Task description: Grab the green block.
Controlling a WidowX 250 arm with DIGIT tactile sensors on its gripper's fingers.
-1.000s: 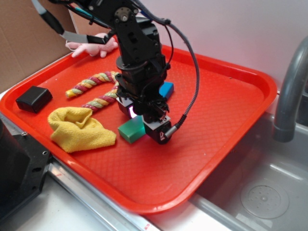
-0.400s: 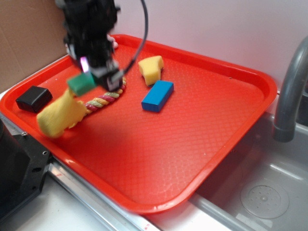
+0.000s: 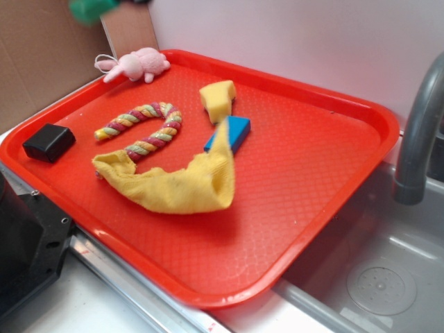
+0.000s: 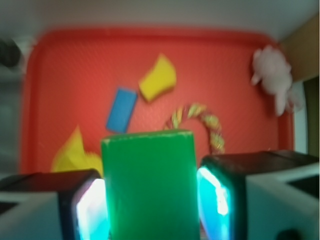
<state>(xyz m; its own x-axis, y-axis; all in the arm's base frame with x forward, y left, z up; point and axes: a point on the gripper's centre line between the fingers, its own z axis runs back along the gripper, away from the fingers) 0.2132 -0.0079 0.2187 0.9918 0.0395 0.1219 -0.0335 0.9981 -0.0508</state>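
Note:
The green block (image 4: 149, 185) fills the lower middle of the wrist view, clamped between my two glowing pads, and my gripper (image 4: 150, 205) is shut on it. In the exterior view only a blurred piece of the green block (image 3: 92, 8) shows at the top left edge, high above the red tray (image 3: 333, 180). The arm itself is almost wholly out of that frame. From the wrist camera the tray (image 4: 60, 75) lies far below.
On the tray lie a blue block (image 3: 233, 130), a yellow sponge wedge (image 3: 218, 99), a striped rope toy (image 3: 142, 125), a spread yellow cloth (image 3: 177, 182), a pink plush (image 3: 135, 64) and a black box (image 3: 48, 142). A sink and faucet (image 3: 416, 132) sit to the right.
My gripper has lifted the green block off the tray, up and to the back left, nearly out of the exterior view. The yellow cloth was dragged and now lies spread in front of the blue block.

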